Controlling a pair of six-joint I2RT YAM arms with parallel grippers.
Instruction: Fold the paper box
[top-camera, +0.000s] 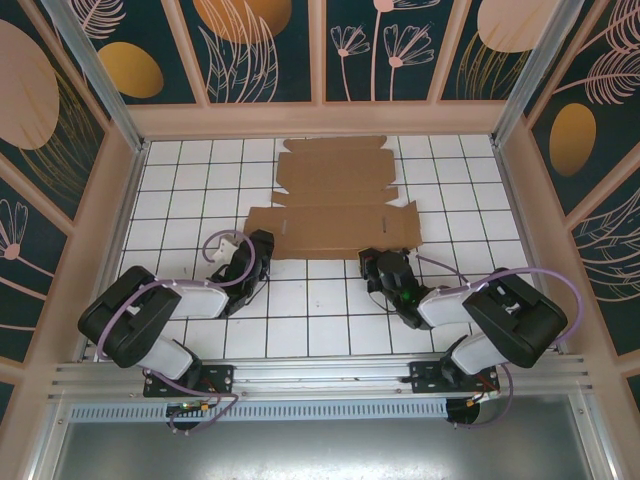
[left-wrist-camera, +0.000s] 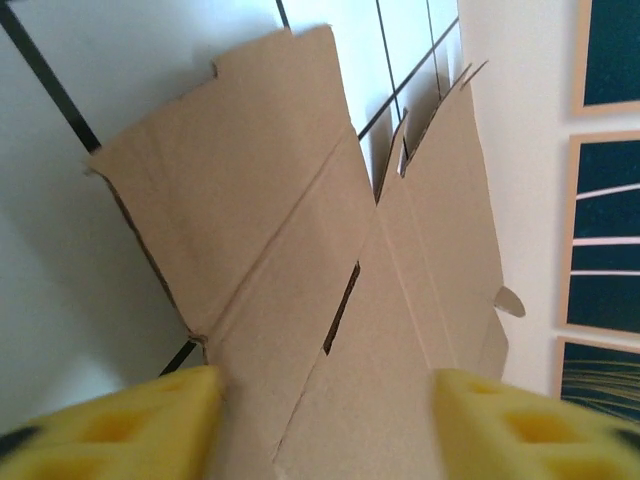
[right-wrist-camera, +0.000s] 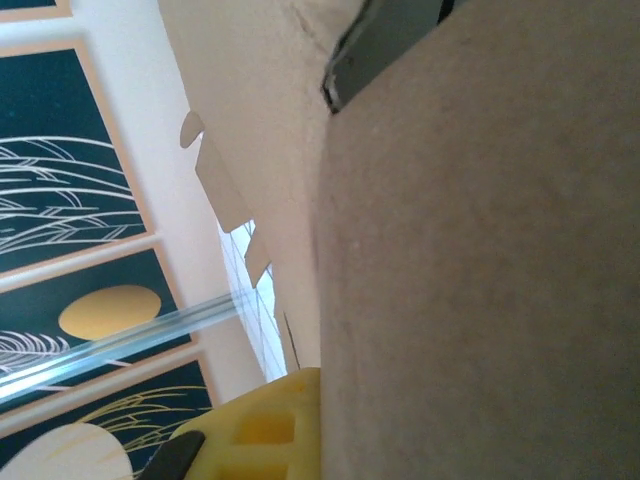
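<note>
The paper box (top-camera: 335, 200) lies flat and unfolded on the white tiled floor at the back middle, plain brown with flaps and crease lines. My left gripper (top-camera: 258, 243) is at its near left corner. In the left wrist view its yellow fingers (left-wrist-camera: 150, 420) stand wide apart, open, with the cardboard (left-wrist-camera: 300, 230) and a slot in it spread just beyond them. My right gripper (top-camera: 372, 262) sits at the near edge, right of centre. In the right wrist view one yellow finger (right-wrist-camera: 265, 425) presses against a cardboard panel (right-wrist-camera: 480, 280) that hides the other finger.
Patterned walls (top-camera: 330, 50) with pale frames enclose the floor on three sides, with aluminium posts (top-camera: 95, 60) at the back corners. A metal rail (top-camera: 320, 375) runs along the front at the arm bases. Bare tiles (top-camera: 310, 310) lie between the two arms.
</note>
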